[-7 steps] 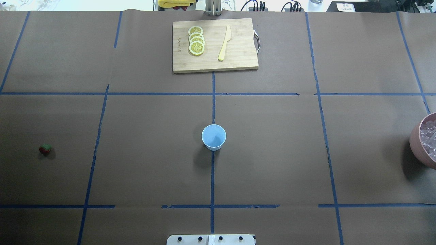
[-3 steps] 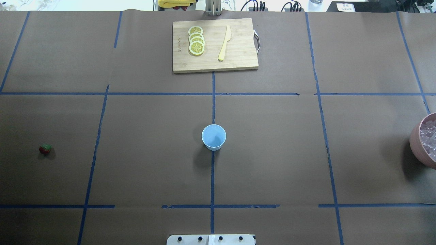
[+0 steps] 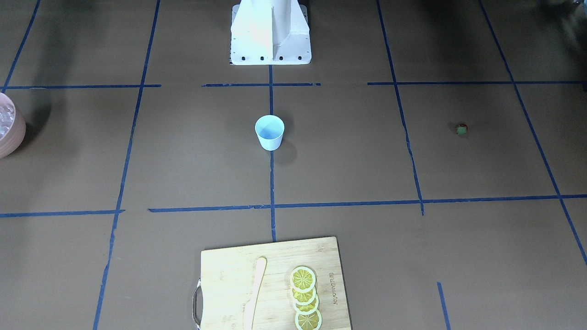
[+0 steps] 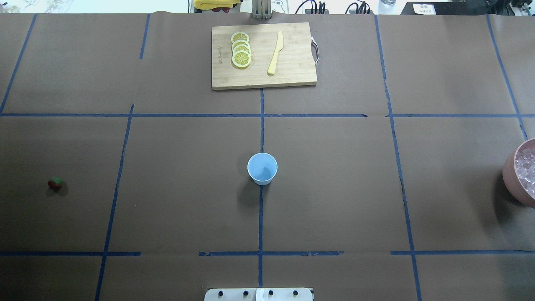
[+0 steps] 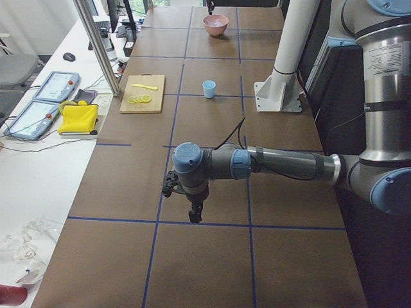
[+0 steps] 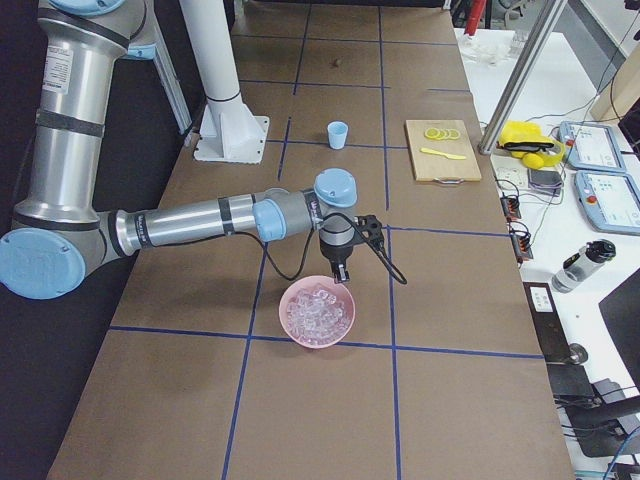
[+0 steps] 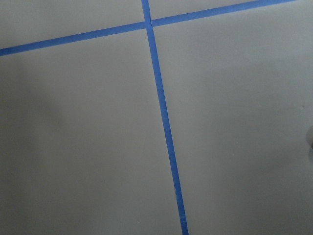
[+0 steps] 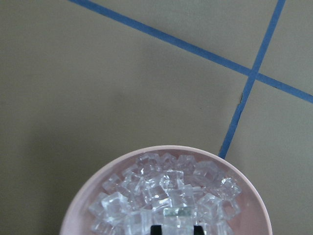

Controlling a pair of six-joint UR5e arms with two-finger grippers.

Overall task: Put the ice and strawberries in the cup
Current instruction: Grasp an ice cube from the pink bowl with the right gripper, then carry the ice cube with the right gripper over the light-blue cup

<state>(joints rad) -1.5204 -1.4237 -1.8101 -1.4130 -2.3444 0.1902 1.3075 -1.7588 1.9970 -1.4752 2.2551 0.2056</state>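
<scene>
i see the cup (image 4: 262, 168) standing upright at the middle of the table (image 4: 334, 188), its base on the centre tape line (image 4: 261, 217); it is pale blue, tapered, wider at the rim, without a handle, and its inside looks empty. the strawberry (image 4: 55, 183) lies alone on the brown paper well off toward the robot's left end; it is tiny, red with a green leafy top, and far from the cup. the ice (image 8: 166, 196) is a heap of small clear cubes piled in the pink bowl (image 4: 510, 177) at the right end, well apart from the cup.
</scene>
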